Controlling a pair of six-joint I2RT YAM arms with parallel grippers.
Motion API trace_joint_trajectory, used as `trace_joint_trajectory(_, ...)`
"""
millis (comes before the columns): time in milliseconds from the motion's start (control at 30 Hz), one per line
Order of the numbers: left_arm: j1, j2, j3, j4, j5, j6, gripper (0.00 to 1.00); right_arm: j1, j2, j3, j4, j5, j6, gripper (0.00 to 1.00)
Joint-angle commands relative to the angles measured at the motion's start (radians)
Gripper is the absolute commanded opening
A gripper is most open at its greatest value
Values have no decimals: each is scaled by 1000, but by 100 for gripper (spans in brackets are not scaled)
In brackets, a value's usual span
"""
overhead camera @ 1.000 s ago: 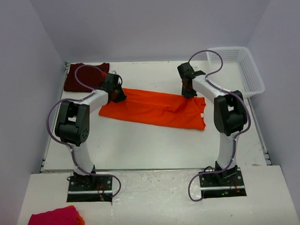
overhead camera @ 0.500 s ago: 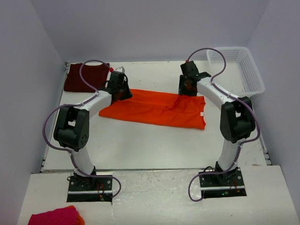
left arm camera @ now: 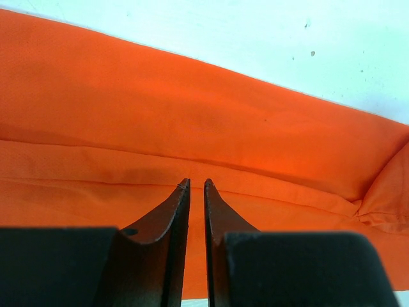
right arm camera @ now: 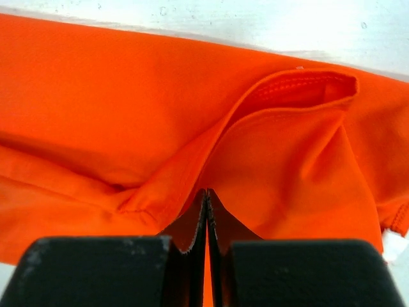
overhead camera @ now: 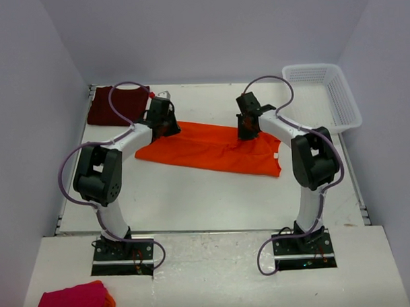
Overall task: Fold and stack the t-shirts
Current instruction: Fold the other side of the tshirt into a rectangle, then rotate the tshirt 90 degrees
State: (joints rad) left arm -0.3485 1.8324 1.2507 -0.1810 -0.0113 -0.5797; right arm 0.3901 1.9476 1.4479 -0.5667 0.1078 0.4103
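Filling most of the top view is one white table (overhead camera: 213,193), with two arms bolted at its near edge. One orange t-shirt (overhead camera: 211,148) lies in the middle of the table, stretched long from left to right. One white basket (overhead camera: 348,108) sits at the far right corner, apart from that shirt. One maroon t-shirt (overhead camera: 102,110) lies at the far left corner, and a purple cable (overhead camera: 125,85) loops over part of it. That makes two t-shirts. One pink-red bundle (overhead camera: 69,303) sits off the table, on the ledge near the left arm's base.

The left gripper (left arm camera: 197,185) is over the orange shirt's left half. Its jaws are almost together, and they seem to hold nothing, though the close view is hard to read. The right gripper (right arm camera: 206,193) is over the shirt, more to the right. Its jaws are shut on nothing, just above a raised fold of the same shirt.
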Motion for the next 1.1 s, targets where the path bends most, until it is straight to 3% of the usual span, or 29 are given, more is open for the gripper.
trace_joint_trajectory(0, -1, -35, 13, 20, -1, 37, 15, 3, 45, 78, 11, -29, -8, 0)
trace_joint_trajectory(133, -1, -41, 20, 3, -19, 38, 15, 16, 118, 179, 24, -72, -48, 0)
trace_joint_trajectory(233, -1, -50, 7, 3, -36, 38, 15, 38, 223, 471, -60, -91, -77, 0)
trace_joint_trajectory(333, -1, -51, 6, -9, -42, 46, 15, 44, 263, 578, -133, -103, -87, 0)
trace_joint_trajectory(433, -1, -59, 26, -18, -15, 64, 14, 44, 124, 420, -70, -64, -71, 0)
trace_joint_trajectory(467, -1, -58, 35, -14, 8, 70, 12, 47, 67, 260, -44, -33, -59, 0)
trace_joint_trajectory(533, -16, -53, 53, 47, 167, 106, 3, 49, -122, 88, 46, 13, -27, 2)
trace_joint_trajectory(567, -26, -45, 64, 63, 227, 116, 1, 52, -178, -52, 66, 59, -15, 3)
trace_joint_trajectory(667, -73, 58, 142, 90, 439, 129, 0, 64, -358, -208, 65, 151, 28, 0)
trace_joint_trajectory(700, -87, 80, 168, 109, 541, 120, 0, 67, -396, -228, 39, 174, 50, 0)
trace_joint_trajectory(867, -178, 267, 309, 255, 781, 28, 0, 79, -634, -330, -22, 159, 97, 0)
trace_joint_trajectory(1067, -270, 480, 530, 212, 859, -2, 0, 127, -748, -382, -70, 181, 127, 0)
